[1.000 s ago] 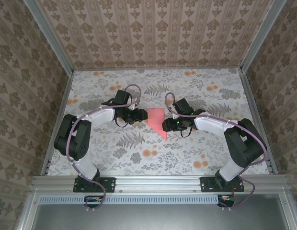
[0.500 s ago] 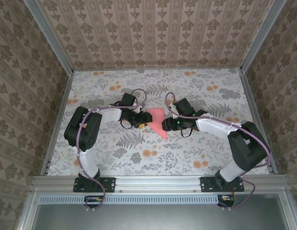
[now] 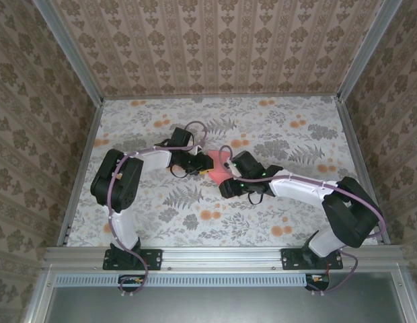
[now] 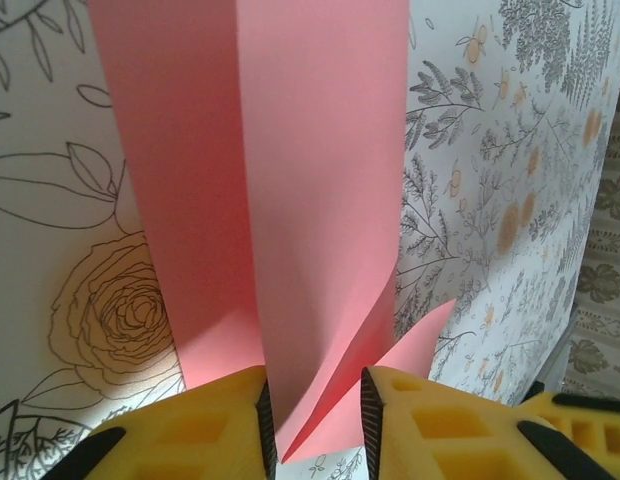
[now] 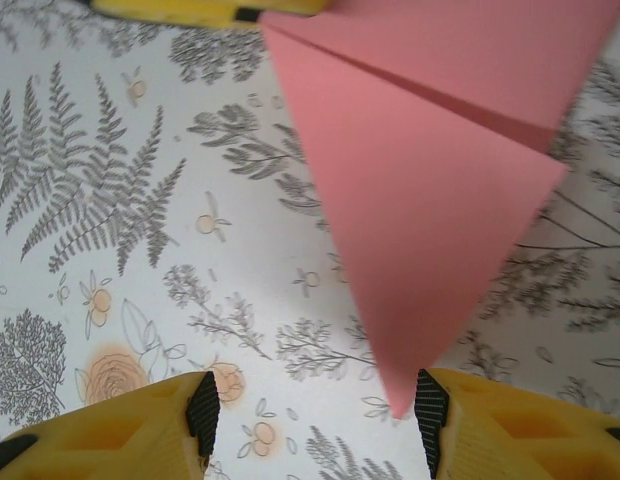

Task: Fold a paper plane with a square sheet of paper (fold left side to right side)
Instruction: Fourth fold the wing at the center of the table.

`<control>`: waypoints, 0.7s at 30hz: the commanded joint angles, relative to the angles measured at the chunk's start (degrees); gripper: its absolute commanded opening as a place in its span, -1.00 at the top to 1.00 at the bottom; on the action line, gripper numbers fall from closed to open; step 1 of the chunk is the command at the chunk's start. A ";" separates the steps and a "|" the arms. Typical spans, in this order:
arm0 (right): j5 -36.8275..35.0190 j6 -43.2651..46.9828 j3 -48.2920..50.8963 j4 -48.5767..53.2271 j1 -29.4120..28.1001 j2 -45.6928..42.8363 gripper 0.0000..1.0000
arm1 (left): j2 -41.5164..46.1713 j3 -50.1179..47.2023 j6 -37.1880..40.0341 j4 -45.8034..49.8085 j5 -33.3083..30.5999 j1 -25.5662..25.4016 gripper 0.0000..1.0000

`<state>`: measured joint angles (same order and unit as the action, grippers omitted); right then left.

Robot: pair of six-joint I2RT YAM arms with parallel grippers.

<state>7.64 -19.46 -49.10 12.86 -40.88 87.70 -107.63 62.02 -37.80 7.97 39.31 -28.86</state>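
Left gripper: your left gripper (image 3: 197,165) lies low over the middle of the floral-printed surface (image 3: 161,212), pointing right at the left edge of the salmon-pink folded paper sheet (image 3: 217,163).
Left jaws: narrow. In your left wrist view the two yellow fingers (image 4: 180,435) stand close on either side of a raised fold of the sheet, which fills the gap. You cannot tell whether the pads actually pinch it.
Paper: the sheet sits at the centre of the surface, between your two grippers. It carries long creases and narrows to a point at its near end. One fold is lifted off the surface at the left jaws.
Right gripper: your right gripper (image 3: 224,188) reaches in from the right, over the sheet's near, pointed end.
Right jaws: wide and holding nothing. In your right wrist view the yellow fingers (image 5: 120,430) stand well apart, and the pink tip lies between them, just beside the right-hand one.
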 commanded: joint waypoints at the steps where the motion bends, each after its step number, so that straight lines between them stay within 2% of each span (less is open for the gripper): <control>1: -7.02 2.09 -3.77 -0.21 -2.22 3.03 -0.15 | 3.16 1.95 -0.32 1.32 1.16 -0.41 0.43; 11: -15.55 3.29 -7.51 0.68 -4.80 8.65 -0.15 | 3.15 3.92 -1.63 1.44 2.11 -0.67 0.49; 21: -18.66 3.16 -7.87 0.11 -4.90 11.13 -0.05 | 2.78 4.83 -2.18 1.87 2.40 -0.84 0.50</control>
<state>-8.34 -16.62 -55.57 12.82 -45.34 97.47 -105.89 65.34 -39.07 8.54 40.38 -29.56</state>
